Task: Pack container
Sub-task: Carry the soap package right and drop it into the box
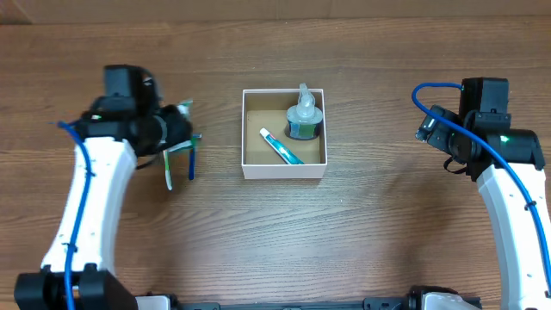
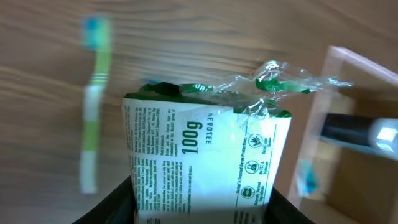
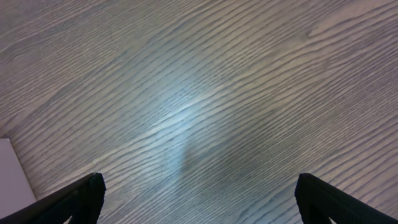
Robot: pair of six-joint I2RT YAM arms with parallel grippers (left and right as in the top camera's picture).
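Container [image 1: 284, 133] sits dead centre on the tabletop [image 1: 362, 232], open side up, white walls around a brown floor. Inside, a pump bottle [image 1: 304, 119] stands upright toward 1 o'clock, and a teal tube [image 1: 281, 147] lies slantwise across the floor toward 6 o'clock, near the bottle's base.

Over at 9 o'clock from the box, the left gripper [image 2: 196, 205] has a packet [image 2: 205, 155] between its fingers. It's a green-and-white wrapper with a crinkled clear seal at the far end, and both dark fingers press against its sides, so the gripper is closed on it about halfway. The packet is off the wood.

Just beside that gripper, toward 6 o'clock, a toothbrush and a razor lie on the tabletop. One is a green brush [image 2: 94, 106], and the blue razor [image 1: 191, 164] lies near it on the side closer to the container, the pair roughly parallel and apart from each other.

At 3 o'clock from the container, well apart from it, the right gripper [image 3: 199, 180] is spread wide and holds nothing, with bare wood grain between its fingers.
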